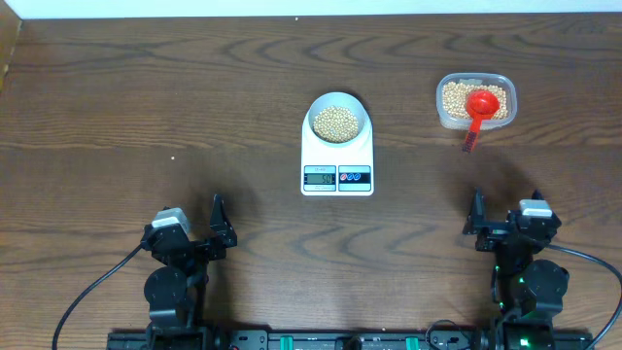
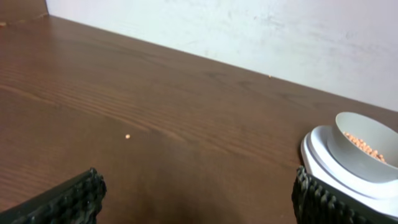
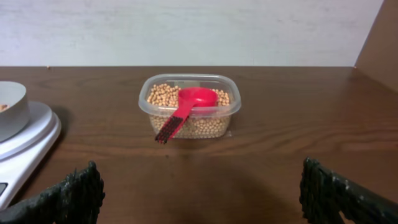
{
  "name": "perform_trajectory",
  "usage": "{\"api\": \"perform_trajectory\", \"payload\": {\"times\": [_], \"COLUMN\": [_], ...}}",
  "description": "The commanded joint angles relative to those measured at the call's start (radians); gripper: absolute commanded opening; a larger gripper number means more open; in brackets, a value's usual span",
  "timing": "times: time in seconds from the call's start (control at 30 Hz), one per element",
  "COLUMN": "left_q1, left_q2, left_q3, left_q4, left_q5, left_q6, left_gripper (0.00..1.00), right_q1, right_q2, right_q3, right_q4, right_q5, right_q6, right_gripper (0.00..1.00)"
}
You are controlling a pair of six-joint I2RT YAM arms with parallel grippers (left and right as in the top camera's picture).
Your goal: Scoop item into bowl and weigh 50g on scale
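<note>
The white scale (image 1: 313, 156) sits mid-table, and the pale bowl (image 1: 337, 97) on it holds a heap of tan beans (image 1: 337, 123). At the back right a clear tub (image 1: 502, 86) holds more beans (image 1: 453, 98), with a red scoop (image 1: 480, 105) resting in it, handle over the near rim. My left gripper (image 1: 224, 223) stands open at the front left. My right gripper (image 1: 476, 222) stands open at the front right. Neither holds anything. The left wrist view shows the bowl (image 2: 348, 152) and scale (image 2: 329, 168) at its right edge, beyond the gripper (image 2: 199, 202). In the right wrist view, the tub (image 3: 189, 127) and scoop (image 3: 186, 106) lie ahead of the gripper (image 3: 202, 193).
One stray bean (image 1: 173, 157) lies on the dark wooden table left of the scale; it also shows as a stray bean (image 2: 127, 136) in the left wrist view. A pale wall runs along the far table edge. The scale's edge (image 3: 31, 146) is at the right wrist view's left.
</note>
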Motion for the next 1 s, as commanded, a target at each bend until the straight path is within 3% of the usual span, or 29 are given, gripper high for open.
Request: {"api": "perform_trajectory", "payload": {"times": [0.0, 0.43, 0.97], "left_q1": [0.004, 0.004, 0.004], "left_q2": [-0.006, -0.006, -0.006], "left_q3": [-0.016, -0.016, -0.016], "left_q4": [-0.03, -0.03, -0.03], "left_q5": [-0.005, -0.005, -0.005], "left_q6": [-0.009, -0.009, -0.009], "left_gripper": [0.98, 0.98, 0.98], "right_q1": [-0.015, -0.034, -0.039], "right_q2": [-0.064, -0.165, -0.187], "right_q3": [-0.002, -0.002, -0.002], "right_q4": [-0.047, -0.127, -0.13], "right_q5": [-0.003, -0.011, -0.01], "right_q6": [-0.037, -0.143, -0.142], "right_gripper": [0.99, 0.99, 0.99]}}
